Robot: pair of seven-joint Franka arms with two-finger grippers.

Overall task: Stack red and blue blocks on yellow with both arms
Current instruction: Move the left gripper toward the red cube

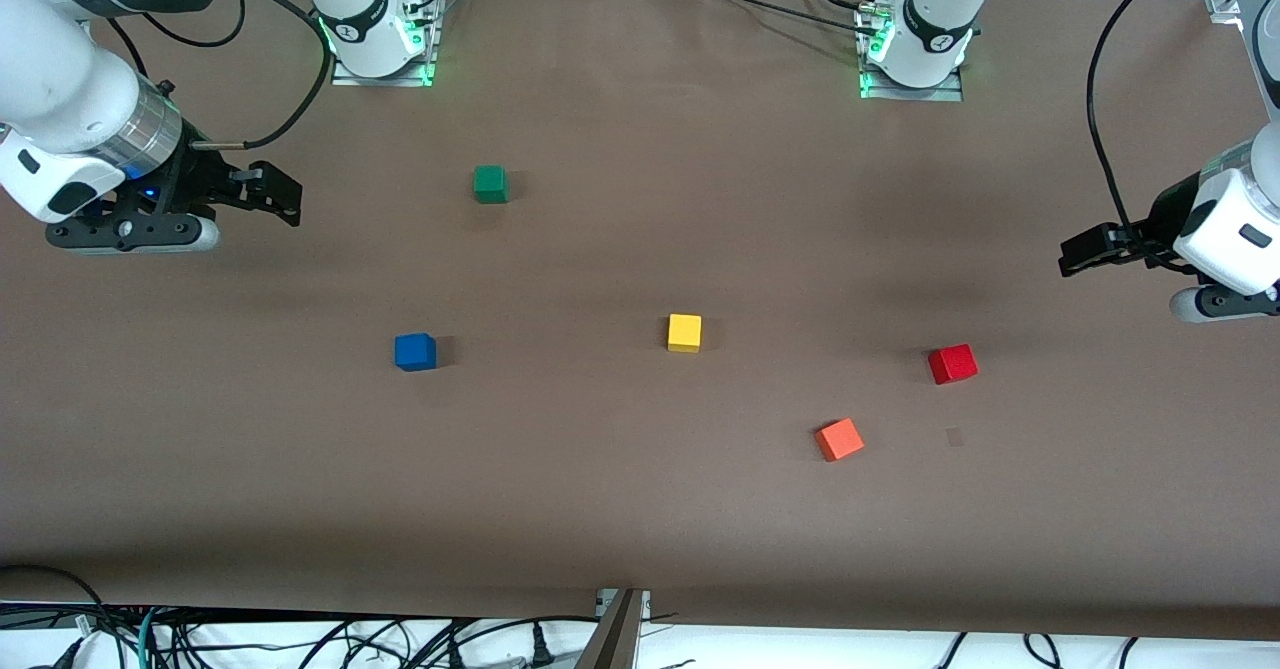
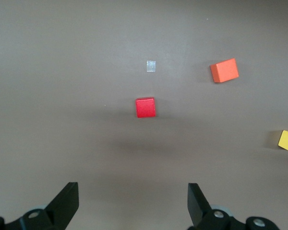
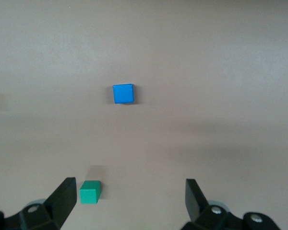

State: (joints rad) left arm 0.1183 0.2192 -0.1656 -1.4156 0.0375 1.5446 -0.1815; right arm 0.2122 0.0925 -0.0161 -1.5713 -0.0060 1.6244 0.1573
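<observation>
The yellow cube (image 1: pixel 684 332) sits near the table's middle. The blue cube (image 1: pixel 415 351) lies beside it toward the right arm's end, and also shows in the right wrist view (image 3: pixel 123 93). The red cube (image 1: pixel 951 363) lies toward the left arm's end, and also shows in the left wrist view (image 2: pixel 145 107). My right gripper (image 1: pixel 283 196) hangs open and empty over the right arm's end of the table (image 3: pixel 132 201). My left gripper (image 1: pixel 1078 253) hangs open and empty over the left arm's end (image 2: pixel 133 201). All three cubes stand apart on the table.
A green cube (image 1: pixel 490 184) lies farther from the front camera than the blue one and shows in the right wrist view (image 3: pixel 90 192). An orange cube (image 1: pixel 839 439) lies nearer the front camera, between yellow and red. A small pale patch (image 2: pixel 151 65) marks the cloth near the red cube.
</observation>
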